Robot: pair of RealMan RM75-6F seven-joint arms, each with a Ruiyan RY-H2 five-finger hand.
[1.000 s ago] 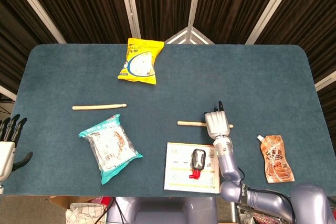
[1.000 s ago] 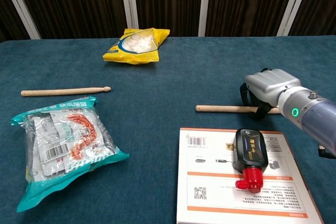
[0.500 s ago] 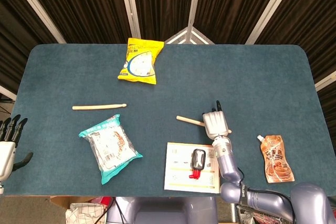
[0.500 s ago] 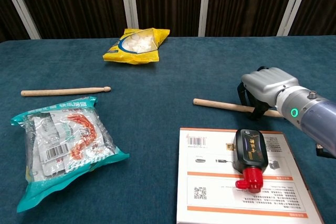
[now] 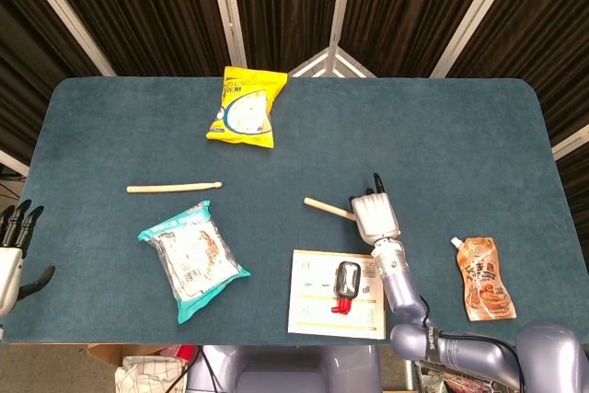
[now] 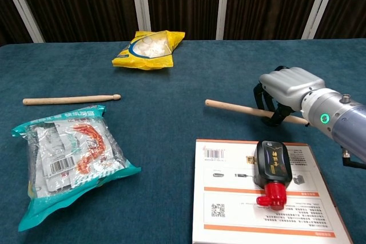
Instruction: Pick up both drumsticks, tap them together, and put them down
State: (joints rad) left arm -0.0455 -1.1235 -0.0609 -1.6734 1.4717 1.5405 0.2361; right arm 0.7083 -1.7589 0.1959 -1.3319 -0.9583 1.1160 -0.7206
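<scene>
One wooden drumstick [image 5: 174,188] [image 6: 71,100] lies flat at the table's left, untouched. The other drumstick [image 5: 324,208] [image 6: 235,108] is held by my right hand [image 5: 374,216] [image 6: 284,91], whose fingers wrap its right part; its free end points left and is tilted slightly off the cloth. My left hand [image 5: 13,244] hangs off the table's left edge with fingers apart, holding nothing. It does not show in the chest view.
A yellow snack bag [image 5: 245,108] lies at the back. A teal packet [image 5: 192,258] sits below the left drumstick. A white card with a black and red device [image 6: 271,172] lies just in front of my right hand. An orange pouch [image 5: 482,278] is at the right.
My right hand closed on the drumstick and shifted left with it. The stick went from level to angled, its free end moving left and up. The left hand stayed where it was.
</scene>
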